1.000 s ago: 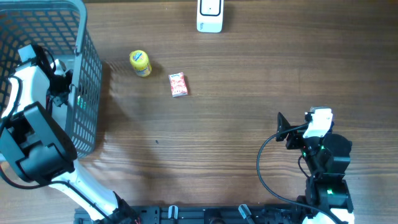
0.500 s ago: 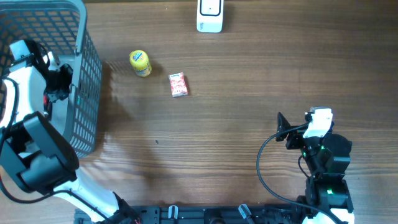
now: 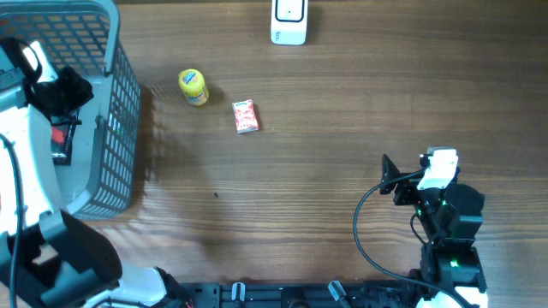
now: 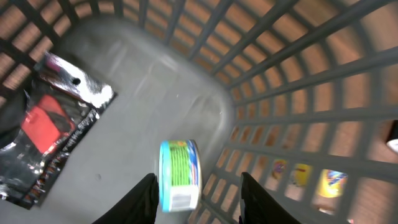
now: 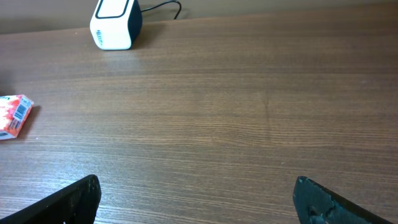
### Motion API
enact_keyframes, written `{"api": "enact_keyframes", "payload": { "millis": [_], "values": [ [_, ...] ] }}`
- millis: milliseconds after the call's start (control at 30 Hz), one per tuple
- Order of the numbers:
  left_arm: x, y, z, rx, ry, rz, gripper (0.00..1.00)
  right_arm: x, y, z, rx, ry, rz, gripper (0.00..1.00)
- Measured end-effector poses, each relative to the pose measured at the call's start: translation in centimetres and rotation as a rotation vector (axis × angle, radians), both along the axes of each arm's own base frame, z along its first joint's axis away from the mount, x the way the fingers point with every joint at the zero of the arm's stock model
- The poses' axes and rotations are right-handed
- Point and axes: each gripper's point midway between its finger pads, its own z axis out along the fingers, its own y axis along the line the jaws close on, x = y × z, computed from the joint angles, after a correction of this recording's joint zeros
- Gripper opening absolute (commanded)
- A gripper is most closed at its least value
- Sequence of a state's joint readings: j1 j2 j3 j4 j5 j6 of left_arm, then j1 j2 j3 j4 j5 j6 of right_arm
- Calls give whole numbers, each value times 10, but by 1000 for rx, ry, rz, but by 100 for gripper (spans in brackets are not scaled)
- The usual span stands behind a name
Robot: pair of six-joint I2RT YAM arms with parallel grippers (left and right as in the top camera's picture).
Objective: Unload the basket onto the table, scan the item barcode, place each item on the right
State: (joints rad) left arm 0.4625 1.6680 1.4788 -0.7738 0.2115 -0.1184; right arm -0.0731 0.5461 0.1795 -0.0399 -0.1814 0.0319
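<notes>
My left gripper (image 3: pixel 67 90) hangs inside the grey basket (image 3: pixel 113 60). In the left wrist view its fingers (image 4: pixel 146 196) stand apart, so the left gripper (image 4: pixel 198 190) is open. A green, blue and white can (image 4: pixel 180 174) shows blurred below them, close to the left finger and apart from the right one, by the basket's corner. A red and black foil packet (image 4: pixel 53 134) lies on the basket floor. A yellow can (image 3: pixel 193 86) and a small red carton (image 3: pixel 246 116) rest on the table. The white scanner (image 3: pixel 289 21) stands at the far edge. My right gripper (image 5: pixel 199 202) is open and holds nothing.
The basket's mesh walls (image 4: pixel 292 99) surround the left gripper on its right. The right arm (image 3: pixel 445 214) sits at the near right of the wooden table (image 3: pixel 325 171). The scanner's cable (image 5: pixel 165 7) runs off behind it.
The left arm has drawn back towards the far left over the basket. Its jaws have parted a little, and the green can now sits loose below them. The right arm has not moved.
</notes>
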Motion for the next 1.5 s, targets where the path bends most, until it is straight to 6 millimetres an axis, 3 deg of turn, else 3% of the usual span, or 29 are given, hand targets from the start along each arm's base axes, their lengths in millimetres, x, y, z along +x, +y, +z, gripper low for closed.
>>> {"api": "enact_keyframes", "payload": {
  "millis": [133, 200, 267, 367, 467, 767, 1033, 1200, 1500],
  "values": [
    [-4, -2, 26, 30, -59, 0, 36, 0, 0, 0, 0, 0, 0, 100],
    [-5, -2, 31, 35, -70, 0, 42, 0, 0, 0, 0, 0, 0, 100],
    [-5, -2, 30, 36, -68, 1, 59, 0, 0, 0, 0, 0, 0, 100],
    [-6, 0, 29, 47, -61, 6, 100, 0, 0, 0, 0, 0, 0, 100],
    [-4, 4, 16, 41, -29, 18, 100, 0, 0, 0, 0, 0, 0, 100],
    [11, 12, -62, -26, 119, 18, 100, 0, 0, 0, 0, 0, 0, 100],
    [20, 16, -102, -47, 171, 17, 100, 0, 0, 0, 0, 1, 0, 100],
    [24, 7, -133, -70, 224, -5, 100, 0, 0, 0, 0, 1, 0, 100],
    [48, -3, -134, -24, 167, -43, 97, 0, 0, 0, 0, 1, 0, 100]
  ]
}}
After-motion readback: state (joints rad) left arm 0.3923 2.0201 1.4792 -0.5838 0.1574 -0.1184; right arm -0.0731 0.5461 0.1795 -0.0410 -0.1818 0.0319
